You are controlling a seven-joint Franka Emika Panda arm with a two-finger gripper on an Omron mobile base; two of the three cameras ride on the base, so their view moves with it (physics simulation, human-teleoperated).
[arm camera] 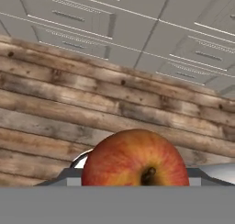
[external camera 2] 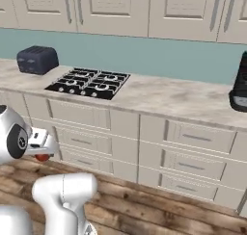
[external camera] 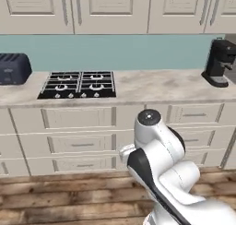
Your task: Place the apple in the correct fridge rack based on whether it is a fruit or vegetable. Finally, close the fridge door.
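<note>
Carrying the apple (arm camera: pixel 135 159) was the step in hand, judging by how it sat clamped in the gripper (external camera 2: pixel 42 157), low over the wooden floor (arm camera: pixel 55 103) in front of the drawer fronts (external camera: pixel 78 143). From the right base camera only a sliver of red showed under the white hand.

Going left to right along the counter (external camera: pixel 156 85): a dark toaster (external camera: pixel 14 68), then a black gas hob (external camera: pixel 78 84), then a black coffee machine (external camera: pixel 217 62) at the far right. No fridge stood among these, so the base would probably have needed to turn or drive before any rack could be reached.

To do this well, the grip should have been kept firm and the hand level during travel, well clear of the drawer handles, since a round glossy fruit could slip.

No brand, label or writing could be read on the appliances or cabinets.
</note>
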